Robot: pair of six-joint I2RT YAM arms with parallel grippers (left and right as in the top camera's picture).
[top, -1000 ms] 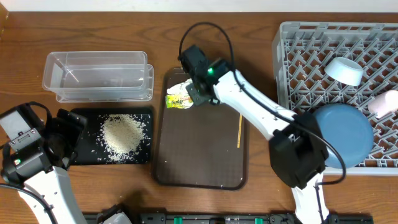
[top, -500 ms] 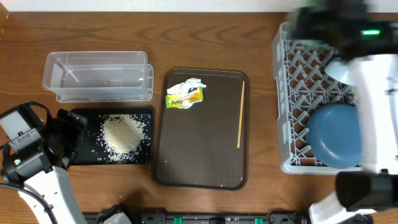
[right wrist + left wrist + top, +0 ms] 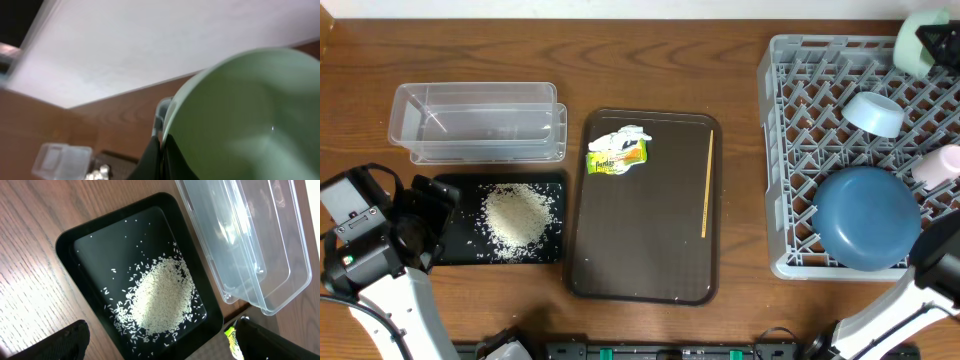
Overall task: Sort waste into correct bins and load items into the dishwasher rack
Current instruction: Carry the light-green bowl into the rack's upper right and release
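Right gripper (image 3: 161, 152) is pinched shut on the mint bowl (image 3: 240, 115) rim. It has swung off the wrapper (image 3: 617, 153) to the rack (image 3: 800, 200) far corner, so loading comes first. The wrapper sits well behind, unsorted. Left gripper (image 3: 160, 342) is wide open and empty, with rice (image 3: 162, 297) just ahead.

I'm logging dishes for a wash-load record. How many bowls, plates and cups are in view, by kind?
Bowls: 2 (light blue bowl, mint green bowl)
Plates: 1 (blue plate)
Cups: 1 (pink cup)
Total: 4
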